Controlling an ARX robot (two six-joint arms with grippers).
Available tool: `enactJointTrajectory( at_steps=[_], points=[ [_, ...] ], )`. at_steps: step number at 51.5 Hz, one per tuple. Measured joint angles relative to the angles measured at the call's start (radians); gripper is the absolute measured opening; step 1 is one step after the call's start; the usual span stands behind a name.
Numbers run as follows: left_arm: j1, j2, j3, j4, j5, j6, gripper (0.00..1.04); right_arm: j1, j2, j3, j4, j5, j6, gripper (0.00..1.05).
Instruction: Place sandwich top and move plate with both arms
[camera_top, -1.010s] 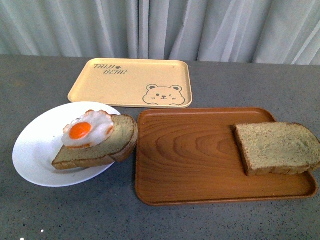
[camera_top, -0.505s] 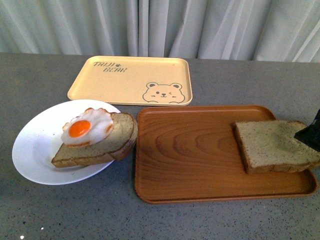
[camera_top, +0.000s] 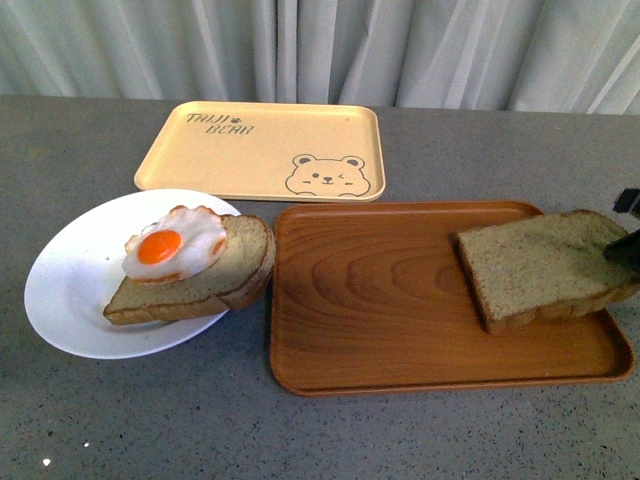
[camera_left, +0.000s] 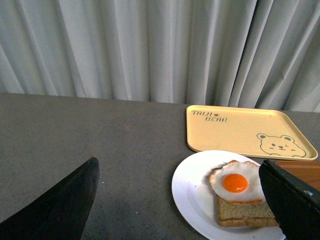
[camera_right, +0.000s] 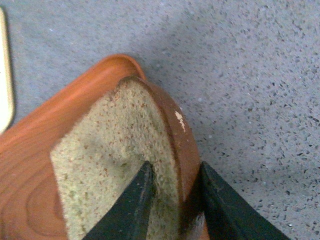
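The sandwich top (camera_top: 540, 265), a thick speckled brown slice, lies on the right part of the brown wooden tray (camera_top: 380, 300), its right end tilted up. My right gripper (camera_top: 628, 245) is shut on that end, at the frame's right edge. The right wrist view shows the fingers (camera_right: 135, 205) clamped across the slice's (camera_right: 105, 165) crust. The white plate (camera_top: 70, 290) sits at the left with a thinner bread slice (camera_top: 215, 280) and a fried egg (camera_top: 175, 248). My left gripper (camera_left: 180, 200) is open, above the table near the plate (camera_left: 192, 187).
A pale yellow bear tray (camera_top: 265, 150) lies behind the plate and the wooden tray. A grey curtain (camera_top: 320, 45) hangs along the table's far edge. The tabletop is grey speckled stone (camera_top: 150, 420).
My right gripper has come in from the right and closed on the sandwich top's right end, which has lifted and shifted a little. The plate and trays lie as before.
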Motion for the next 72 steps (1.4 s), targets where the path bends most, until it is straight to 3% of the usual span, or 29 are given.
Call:
enactJointTrajectory(
  at_steps=[10, 27, 40, 51, 69, 72],
  points=[
    [0.0, 0.0, 0.0, 0.0, 0.0, 0.0, 0.96, 0.066, -0.119, 0.022, -0.052, -0.01, 0.05, 0.02],
    [0.0, 0.0, 0.0, 0.0, 0.0, 0.0, 0.96, 0.373, -0.078, 0.297, -0.086, 0.005, 0.108, 0.02],
    [0.0, 0.0, 0.0, 0.0, 0.0, 0.0, 0.96, 0.55, 0.095, 0.521, -0.05, -0.005, 0.133, 0.02],
    [0.0, 0.0, 0.0, 0.0, 0.0, 0.0, 0.96, 0.629, 0.232, 0.634, -0.047, 0.003, 0.144, 0.02],
    [0.0, 0.0, 0.0, 0.0, 0.0, 0.0, 0.96, 0.716, 0.319, 0.568, -0.091, 0.035, 0.159, 0.02],
    [0.0, 0.0, 0.0, 0.0, 0.0, 0.0, 0.96, 0.717, 0.319, 0.557, -0.094, 0.041, 0.162, 0.09]
  ],
)
